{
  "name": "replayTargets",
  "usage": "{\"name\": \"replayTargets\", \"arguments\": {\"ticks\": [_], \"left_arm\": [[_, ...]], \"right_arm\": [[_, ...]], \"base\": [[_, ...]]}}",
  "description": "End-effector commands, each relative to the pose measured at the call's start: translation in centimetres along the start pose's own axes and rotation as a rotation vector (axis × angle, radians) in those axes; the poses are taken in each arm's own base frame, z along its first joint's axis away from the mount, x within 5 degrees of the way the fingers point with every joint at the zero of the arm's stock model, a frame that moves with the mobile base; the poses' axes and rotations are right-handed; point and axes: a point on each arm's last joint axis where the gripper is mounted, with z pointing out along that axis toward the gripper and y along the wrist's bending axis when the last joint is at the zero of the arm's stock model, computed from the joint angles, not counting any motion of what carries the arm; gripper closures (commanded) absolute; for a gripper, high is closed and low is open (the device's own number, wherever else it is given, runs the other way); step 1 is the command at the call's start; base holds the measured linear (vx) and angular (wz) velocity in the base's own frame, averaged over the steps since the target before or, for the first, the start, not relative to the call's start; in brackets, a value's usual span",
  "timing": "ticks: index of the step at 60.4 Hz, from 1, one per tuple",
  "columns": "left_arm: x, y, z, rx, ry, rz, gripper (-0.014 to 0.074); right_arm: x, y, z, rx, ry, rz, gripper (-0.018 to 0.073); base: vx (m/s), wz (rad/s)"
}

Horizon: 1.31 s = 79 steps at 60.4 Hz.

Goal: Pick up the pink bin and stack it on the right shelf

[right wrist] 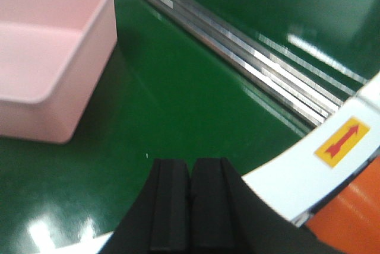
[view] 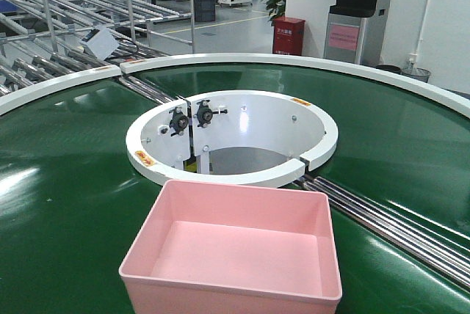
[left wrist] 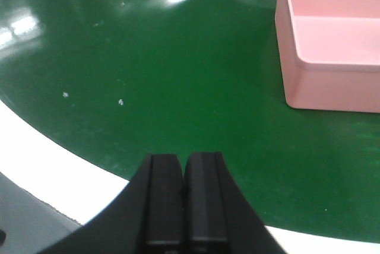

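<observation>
- Placement of the pink bin (view: 233,252) is deciding the coming move: it is sitting open side up on the green conveyor belt (view: 66,204), at the lower centre of the front view, just below the white inner ring (view: 233,176).
- Its long axis is running left to right across that view, so each short end wall is facing toward one arm.
- The left gripper (left wrist: 183,165) is showing at the bottom centre of its wrist view, jaws pressed together with nothing between them; the bin is lying up and to the right, well apart from it.
- The right gripper (right wrist: 190,168) is likewise closed and empty (its view is mirroring the other, with the bin at the upper left).
- Neither arm is looking clearly nearer; with the bin lying between them, a two-sided grasp is seeming likely, and both pairs of jaws would need spreading first.
- The right shelf is not appearing in any view.
</observation>
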Motion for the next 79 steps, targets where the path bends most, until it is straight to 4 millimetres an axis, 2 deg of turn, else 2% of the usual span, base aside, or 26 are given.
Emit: {"name": "replayTargets", "arguments": {"ticks": [1,6,8,18,23,27,36,47,57,71,79], "left_arm": [[-1.6,-0.1,0.5,0.005,-0.058,0.001,0.0575],[-1.8,-0.1,1.8,0.003,0.005,0.033,0.0500],[-2.1,-0.1,2.2,0.003,0.035,0.060,0.0444],[-4.2,-1.4,4.0,0.095,0.093,0.104,0.0162],[-5.3,-2.6,5.8,0.160,0.144,0.162,0.0046],[-6.0,-3.5,6.9,0.192,0.173,0.189,-0.0001],[-8.1,-5.3,9.7,0.233,0.218,0.231,-0.0013],[-11.1,-7.1,13.6,0.255,0.251,0.258,0.0008],[-13.6,-8.6,16.8,0.267,0.275,0.271,0.0013],[-15.6,-10.1,21.7,0.258,0.361,0.215,0.0013],[-16.3,-11.1,24.2,0.279,0.418,0.177,0.0013]], "right_arm": [[-1.6,0.0,0.8,0.003,-0.032,-0.028,0.0552],[-1.9,0.1,2.5,-0.011,0.057,-0.070,0.0482],[-2.2,0.2,3.3,-0.020,0.109,-0.086,0.0441],[-4.1,1.1,5.9,-0.106,0.235,-0.127,0.0166],[-5.1,2.5,7.3,-0.171,0.289,-0.202,0.0036],[-5.6,3.7,8.2,-0.210,0.333,-0.261,-0.0013],[-7.5,5.7,9.8,-0.251,0.373,-0.294,-0.0039],[-10.8,6.6,12.1,-0.224,0.457,-0.162,-0.0022],[-13.6,7.5,14.4,-0.236,0.495,-0.145,-0.0022],[-16.5,8.8,18.2,-0.248,0.554,-0.138,-0.0022],[-16.9,9.6,20.6,-0.221,0.609,-0.139,-0.0022]], "base": [[0.00,0.00],[0.00,0.00],[0.00,0.00],[0.00,0.00],[0.00,0.00],[0.00,0.00],[0.00,0.00],[0.00,0.00],[0.00,0.00],[0.00,0.00],[0.00,0.00]]}}
